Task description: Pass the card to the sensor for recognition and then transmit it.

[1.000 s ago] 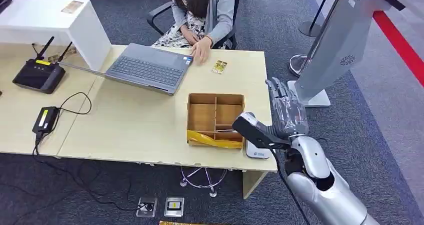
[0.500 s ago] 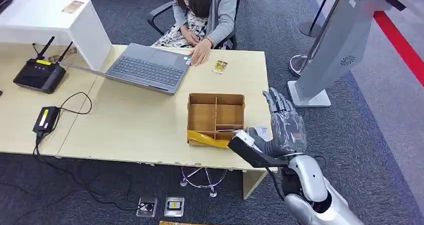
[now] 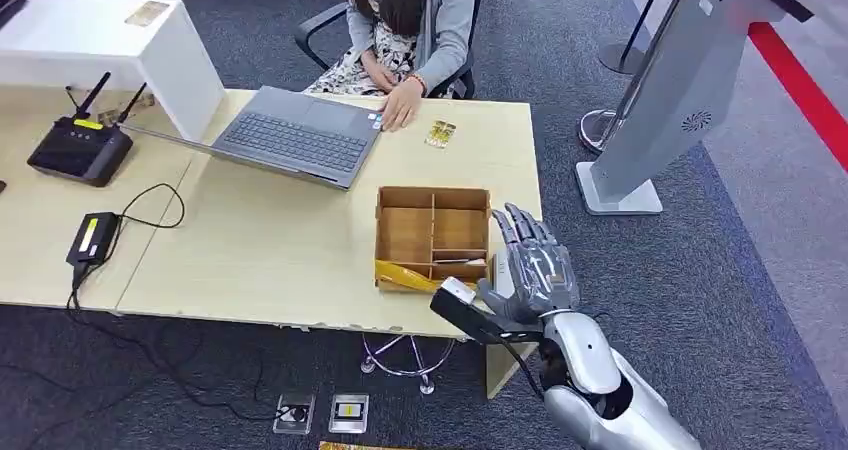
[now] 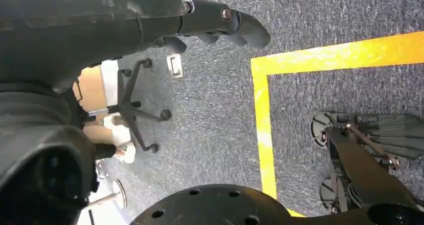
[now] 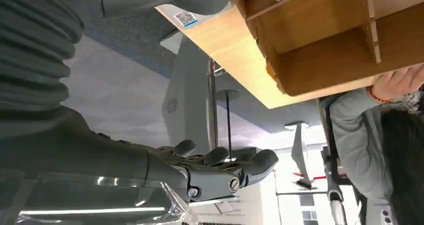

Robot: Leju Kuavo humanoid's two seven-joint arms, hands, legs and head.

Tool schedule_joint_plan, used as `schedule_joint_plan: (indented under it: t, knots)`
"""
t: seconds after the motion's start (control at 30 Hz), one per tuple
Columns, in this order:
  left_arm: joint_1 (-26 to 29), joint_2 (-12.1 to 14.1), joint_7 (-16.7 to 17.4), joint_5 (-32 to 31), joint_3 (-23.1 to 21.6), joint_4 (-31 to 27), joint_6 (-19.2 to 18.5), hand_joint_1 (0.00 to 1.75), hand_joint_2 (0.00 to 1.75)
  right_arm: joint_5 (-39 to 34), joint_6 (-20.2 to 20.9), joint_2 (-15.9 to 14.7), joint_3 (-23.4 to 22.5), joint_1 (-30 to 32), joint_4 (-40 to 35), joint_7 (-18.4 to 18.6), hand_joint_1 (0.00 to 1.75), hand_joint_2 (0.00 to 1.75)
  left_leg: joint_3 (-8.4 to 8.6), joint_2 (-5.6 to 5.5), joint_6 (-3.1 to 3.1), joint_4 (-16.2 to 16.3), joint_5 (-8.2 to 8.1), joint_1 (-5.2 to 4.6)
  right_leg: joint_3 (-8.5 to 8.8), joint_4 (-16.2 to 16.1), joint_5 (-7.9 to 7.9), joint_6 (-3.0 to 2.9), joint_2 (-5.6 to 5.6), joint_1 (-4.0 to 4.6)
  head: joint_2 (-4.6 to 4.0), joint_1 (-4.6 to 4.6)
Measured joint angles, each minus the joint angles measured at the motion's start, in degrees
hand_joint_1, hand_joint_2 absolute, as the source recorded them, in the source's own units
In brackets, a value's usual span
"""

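Dark grey carpet (image 3: 730, 270) covers the floor, with a pale wooden desk (image 3: 280, 250) set across it. Nearest the camera, the right hand (image 3: 530, 275) is raised at the desk's near right corner, its silver forearm coming in from below. Fingers (image 3: 528, 232) are extended and spread, pointing away toward the far side; nothing is held, and the right wrist view confirms an empty, loosely extended hand (image 5: 220, 172). A black wrist-mounted block projects from the wrist toward the desk edge. Just beside the hand, on the desk, stands a brown divided box (image 3: 432, 235) with a yellow strip along its near wall; a thin pale item lies in a near compartment, but whether it is a card cannot be told. The hand is close beside the box's right wall; contact cannot be confirmed.

Farther across the desk, a small gold-patterned card (image 3: 439, 133) lies flat near the far edge, well apart from the right hand and just beside a person's hand (image 3: 400, 103). That hand rests at the corner of an open grey laptop (image 3: 295, 135). The person (image 3: 410, 20) sits in an office chair behind the desk.

On the adjoining desk lie a black router (image 3: 80, 148) and a black power adapter (image 3: 92, 238) with its cable. A grey kiosk stand (image 3: 670, 90) stands on the carpet beyond the right hand.

The left hand (image 4: 200, 20) hangs over the carpet beside a yellow floor line (image 4: 265, 115); its fingers curve loosely, holding nothing.
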Motion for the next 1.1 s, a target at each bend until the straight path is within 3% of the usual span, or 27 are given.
schedule_joint_plan:
  t: [0.7, 1.1]
  knots:
    - [0.0, -0.6, 0.0, -0.3, 0.0, 0.0, -0.7, 0.00, 0.00, -0.8, 2.8, 4.3, 2.3, -2.1, 5.8, 0.3, 0.00, 1.75, 0.00, -0.01, 0.00, 0.0, 0.00, 0.01, -0.01, 0.0, 0.00, -0.01, 0.00, 0.01, 0.00, 0.00]
    - [0.0, -0.6, 0.2, 0.7, 0.2, 0.0, -1.1, 0.00, 0.00, -0.3, 1.3, 7.8, 3.9, -3.3, 10.5, -1.4, 0.00, 1.75, 0.00, -0.02, 0.00, 0.0, 0.00, 0.01, 0.00, 0.0, 0.00, -0.01, 0.00, 0.01, 0.02, 0.00]
